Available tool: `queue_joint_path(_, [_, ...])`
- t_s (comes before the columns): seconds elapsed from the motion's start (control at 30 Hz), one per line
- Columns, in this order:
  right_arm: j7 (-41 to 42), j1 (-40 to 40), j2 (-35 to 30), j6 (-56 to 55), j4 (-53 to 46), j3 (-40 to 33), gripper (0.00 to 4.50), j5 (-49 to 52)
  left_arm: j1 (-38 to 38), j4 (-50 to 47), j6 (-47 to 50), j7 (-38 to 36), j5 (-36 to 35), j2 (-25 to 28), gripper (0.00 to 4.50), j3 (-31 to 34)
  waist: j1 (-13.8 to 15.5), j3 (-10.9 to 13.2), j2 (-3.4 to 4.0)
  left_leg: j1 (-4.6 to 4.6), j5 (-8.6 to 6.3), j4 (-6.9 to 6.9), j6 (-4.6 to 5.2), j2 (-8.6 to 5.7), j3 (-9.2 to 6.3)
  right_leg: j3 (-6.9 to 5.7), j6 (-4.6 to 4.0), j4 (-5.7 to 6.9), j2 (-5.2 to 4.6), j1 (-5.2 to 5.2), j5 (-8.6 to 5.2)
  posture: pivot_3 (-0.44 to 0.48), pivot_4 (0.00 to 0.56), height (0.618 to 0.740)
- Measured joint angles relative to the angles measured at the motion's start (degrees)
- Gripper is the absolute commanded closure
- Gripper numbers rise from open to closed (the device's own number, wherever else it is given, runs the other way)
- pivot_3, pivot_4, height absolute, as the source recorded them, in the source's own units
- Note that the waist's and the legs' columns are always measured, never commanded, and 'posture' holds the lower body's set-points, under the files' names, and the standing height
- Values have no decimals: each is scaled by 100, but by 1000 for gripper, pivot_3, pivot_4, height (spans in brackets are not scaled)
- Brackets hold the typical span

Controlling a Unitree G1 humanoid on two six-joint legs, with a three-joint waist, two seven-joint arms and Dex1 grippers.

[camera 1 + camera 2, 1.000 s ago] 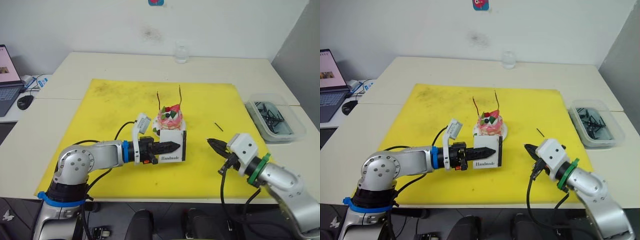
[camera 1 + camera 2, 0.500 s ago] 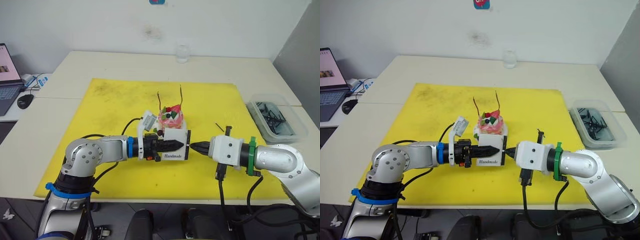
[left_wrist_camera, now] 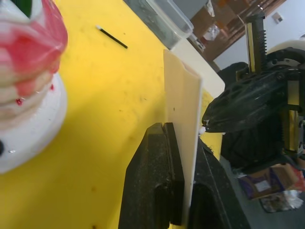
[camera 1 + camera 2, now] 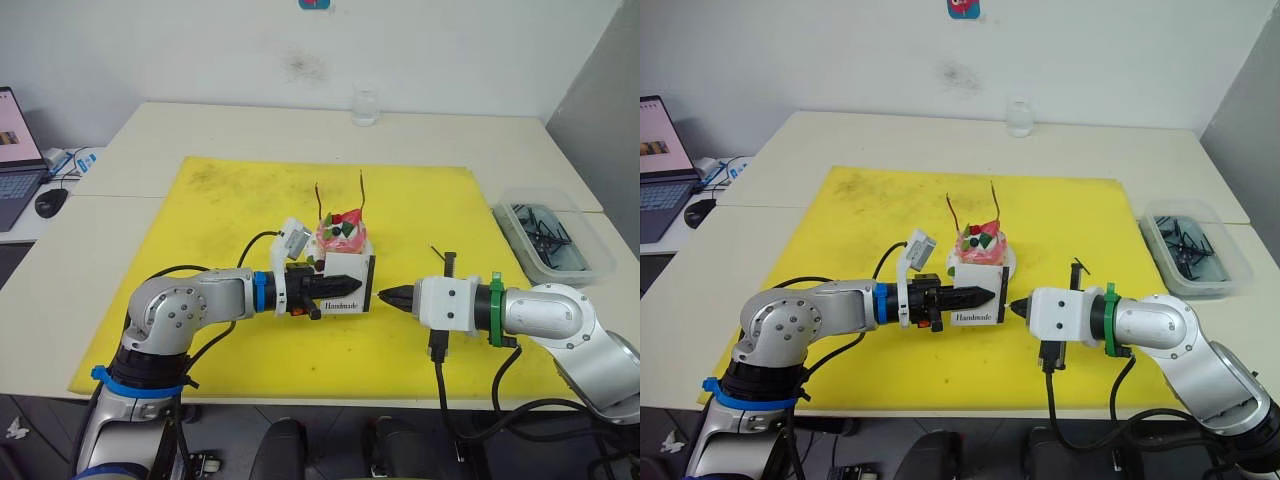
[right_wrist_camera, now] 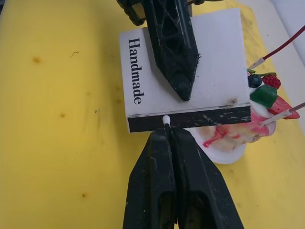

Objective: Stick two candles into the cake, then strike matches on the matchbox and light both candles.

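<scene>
The pink cake sits on its white plate mid-mat, and both thin candles stand upright in it. Just in front of the cake, my left gripper is shut on the white "Handmade" matchbox and holds it on edge. From the right, my right gripper is shut on a match. The match's white head touches the black striking strip. A second match lies on the mat to the right of the cake.
The yellow mat covers the middle of the table. A clear bin of dark pieces stands at the right edge and a glass at the far side. A laptop and mouse are at the far left.
My right gripper has swung in from the right to the matchbox's strip edge. The left gripper has shifted the box slightly and holds it there.
</scene>
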Motion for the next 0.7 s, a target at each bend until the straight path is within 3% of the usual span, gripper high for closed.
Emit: queue_joint_path(0.7, [-13, -143, 348, -168, 330, 226, 4477, -657, 153, -157, 33, -57, 36, -66, 4500, 16, -1, 0, 0, 1, 0, 2, 0, 0, -1, 0, 0, 4, 1, 0, 0, 0, 150, 740])
